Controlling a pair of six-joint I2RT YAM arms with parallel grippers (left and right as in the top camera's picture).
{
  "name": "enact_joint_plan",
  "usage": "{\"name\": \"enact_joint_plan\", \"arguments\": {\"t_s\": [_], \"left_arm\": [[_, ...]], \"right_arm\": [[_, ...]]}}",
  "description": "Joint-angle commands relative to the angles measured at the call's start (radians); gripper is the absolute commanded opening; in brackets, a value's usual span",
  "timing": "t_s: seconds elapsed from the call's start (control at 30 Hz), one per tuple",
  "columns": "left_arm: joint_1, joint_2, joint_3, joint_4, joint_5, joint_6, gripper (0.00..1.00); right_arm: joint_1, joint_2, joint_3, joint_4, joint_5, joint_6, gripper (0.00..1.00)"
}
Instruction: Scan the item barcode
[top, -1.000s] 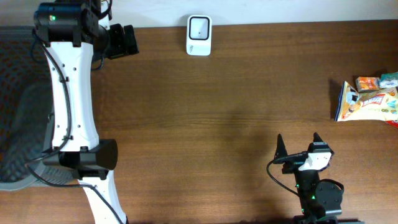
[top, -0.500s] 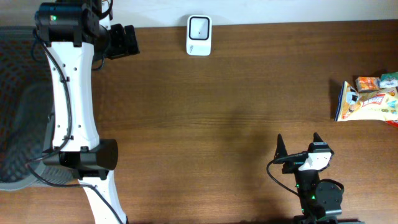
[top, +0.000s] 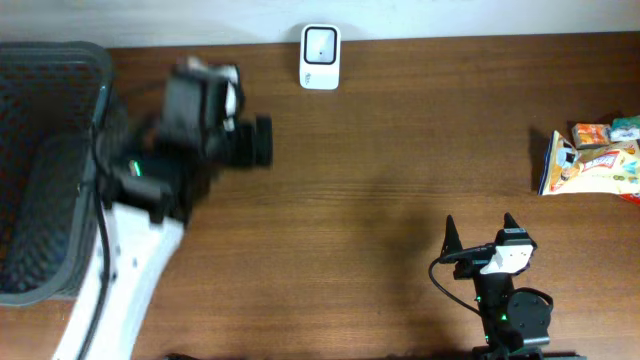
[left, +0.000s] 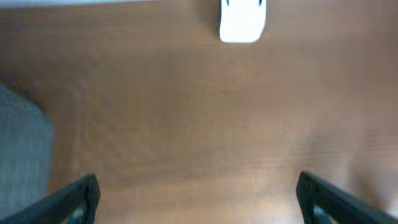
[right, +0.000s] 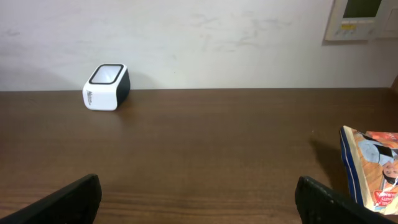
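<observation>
The white barcode scanner (top: 320, 57) stands at the table's far edge; it also shows in the left wrist view as scanner (left: 242, 18) and in the right wrist view as scanner (right: 106, 87). The items, a snack bag (top: 585, 165) and small packets (top: 605, 130), lie at the right edge; the bag (right: 373, 168) shows in the right wrist view too. My left gripper (top: 262, 140) is blurred, open and empty, left of and nearer than the scanner. In its own view the left gripper (left: 199, 199) holds nothing. Near the front edge my right gripper (top: 480, 225) stands open and empty, as right gripper (right: 199, 202) confirms.
A dark mesh basket (top: 40, 170) sits on the table at its left side, seen as a grey patch (left: 22, 149) in the left wrist view. A wall panel (right: 364, 18) hangs behind the table at the right.
My left arm has swung from the far left corner toward the table's middle, moving right and nearer; it is motion-blurred. The basket is now uncovered. The right arm has not moved.
</observation>
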Motion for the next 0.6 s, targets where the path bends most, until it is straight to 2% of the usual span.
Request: {"name": "enact_joint_plan", "arguments": {"t_s": [0.0, 0.07, 0.2, 0.3, 0.37, 0.47, 0.57], "left_arm": [[-0.009, -0.283, -0.432, 0.228, -0.018, 0.028, 0.99], [-0.009, -0.469, -0.688, 0.387, -0.024, 0.038, 0.99], [-0.008, -0.661, -0.990, 0.640, -0.048, 0.058, 0.99], [-0.008, -0.852, -1.225, 0.914, -0.048, 0.059, 0.99], [-0.008, -0.958, -1.312, 0.979, -0.048, 0.066, 0.99], [0.031, -1.098, -1.386, 0.990, -0.047, 0.069, 0.99], [0.136, -1.201, -1.437, 0.986, 0.026, 0.069, 0.99]], "right_arm": [[-0.001, -0.006, -0.006, -0.006, 0.001, 0.011, 0.99], [-0.001, -0.006, -0.006, -0.006, 0.001, 0.011, 0.98], [-0.001, -0.006, -0.006, -0.006, 0.001, 0.011, 0.98], [-0.001, -0.006, -0.006, -0.006, 0.001, 0.011, 0.98], [-0.001, -0.006, -0.006, -0.006, 0.001, 0.011, 0.98], [-0.001, -0.006, -0.006, -0.006, 0.001, 0.011, 0.98], [-0.001, -0.006, -0.006, -0.006, 0.001, 0.011, 0.98]]}}
